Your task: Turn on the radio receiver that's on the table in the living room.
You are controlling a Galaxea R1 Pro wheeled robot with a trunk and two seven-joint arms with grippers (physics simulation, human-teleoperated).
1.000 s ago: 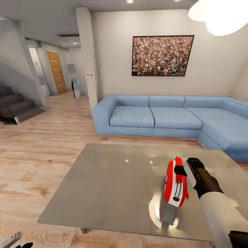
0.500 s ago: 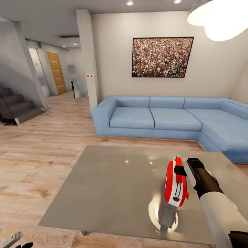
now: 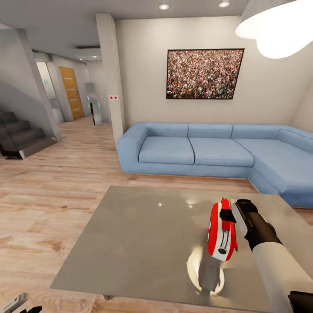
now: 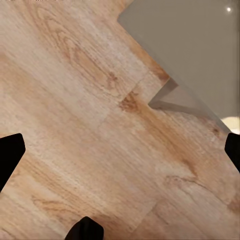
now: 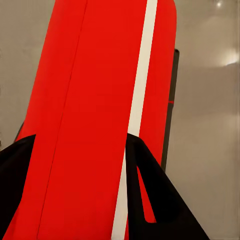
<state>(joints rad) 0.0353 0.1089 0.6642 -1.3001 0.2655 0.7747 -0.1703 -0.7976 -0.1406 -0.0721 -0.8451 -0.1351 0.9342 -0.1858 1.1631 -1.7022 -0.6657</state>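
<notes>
Your right gripper [image 3: 229, 214] is clamped on the glossy red radio receiver [image 3: 221, 234], held upright above the grey coffee table's [image 3: 139, 243] near right; rigid, light, likely slippery, so grip its flat sides.

A blue L-shaped sofa [image 3: 208, 152] stands against a pale wall under a framed crowd photo [image 3: 204, 74]. Light wood plank floor [image 3: 48, 182] runs left past a square pillar [image 3: 111, 74] toward dark stairs [image 3: 19, 137] and a wooden door [image 3: 71, 91]. A glowing white pendant lamp [image 3: 278, 26] hangs at upper right.
</notes>
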